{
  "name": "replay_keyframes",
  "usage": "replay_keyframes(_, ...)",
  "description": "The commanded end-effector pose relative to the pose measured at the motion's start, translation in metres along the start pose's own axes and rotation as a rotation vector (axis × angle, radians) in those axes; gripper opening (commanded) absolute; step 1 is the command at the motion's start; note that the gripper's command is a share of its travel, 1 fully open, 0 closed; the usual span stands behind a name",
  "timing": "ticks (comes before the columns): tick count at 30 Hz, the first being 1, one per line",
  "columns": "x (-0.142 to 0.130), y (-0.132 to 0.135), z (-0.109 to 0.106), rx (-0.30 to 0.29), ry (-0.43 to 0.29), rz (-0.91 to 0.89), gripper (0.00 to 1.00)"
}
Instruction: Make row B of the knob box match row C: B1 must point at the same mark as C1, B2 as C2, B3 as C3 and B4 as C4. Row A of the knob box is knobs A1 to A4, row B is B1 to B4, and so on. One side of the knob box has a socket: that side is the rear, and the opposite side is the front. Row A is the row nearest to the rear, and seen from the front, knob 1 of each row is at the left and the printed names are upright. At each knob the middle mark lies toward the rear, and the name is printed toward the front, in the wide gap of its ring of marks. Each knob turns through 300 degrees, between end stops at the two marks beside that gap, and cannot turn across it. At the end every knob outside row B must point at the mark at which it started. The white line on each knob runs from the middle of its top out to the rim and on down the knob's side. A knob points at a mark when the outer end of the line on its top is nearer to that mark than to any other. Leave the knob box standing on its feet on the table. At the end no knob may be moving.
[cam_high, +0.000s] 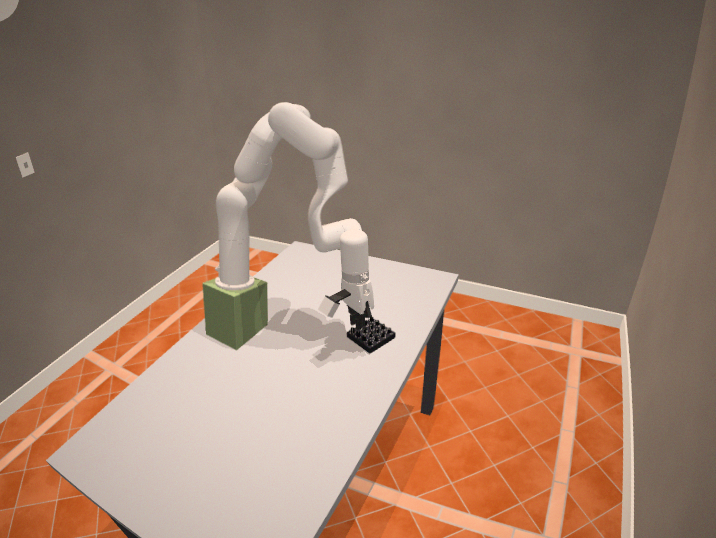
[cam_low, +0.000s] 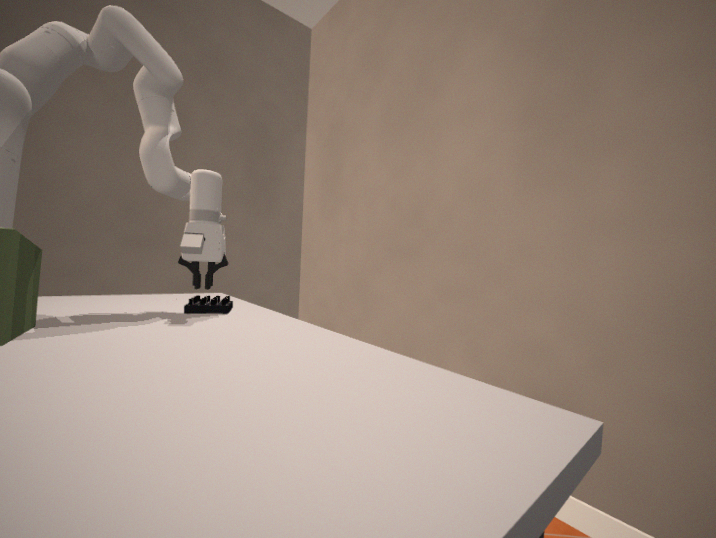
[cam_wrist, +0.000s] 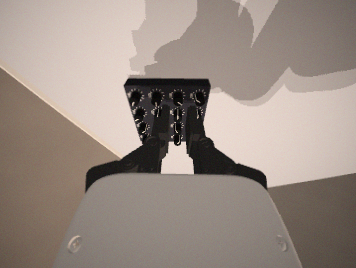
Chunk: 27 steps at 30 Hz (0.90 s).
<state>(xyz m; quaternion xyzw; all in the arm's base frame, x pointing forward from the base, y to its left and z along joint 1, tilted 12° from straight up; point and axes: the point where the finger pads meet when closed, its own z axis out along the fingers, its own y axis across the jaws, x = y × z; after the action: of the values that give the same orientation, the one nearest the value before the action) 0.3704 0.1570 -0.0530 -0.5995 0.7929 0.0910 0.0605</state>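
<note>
The black knob box stands flat on the table. Its knobs show in rows in the wrist view; the row at the top of that view is fully in sight. The printed names and the socket cannot be made out, so I cannot tell the rows apart by name. My gripper points down and hangs a little above the knobs, clear of them. Its fingers are slightly apart with nothing between them. In the wrist view the fingers hide several knobs of the lower rows; one column shows between them. Most white lines are too small to read.
The grey table carries the box near one long edge. The green block under the arm's base stands beyond the box's other side. The arm's shadow falls across the table beside the box.
</note>
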Motion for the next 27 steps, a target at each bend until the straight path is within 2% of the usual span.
replay_keyframes(1, -0.0005, -0.0012, -0.0019, 0.002, -0.001, 0.0, 0.19)
replay_keyframes(18, -0.0003, -0.001, -0.0019, 0.001, 0.0, -0.03, 0.19)
replay_keyframes(27, 0.0012, 0.0002, -0.0024, -0.006, 0.002, -0.304, 0.19)
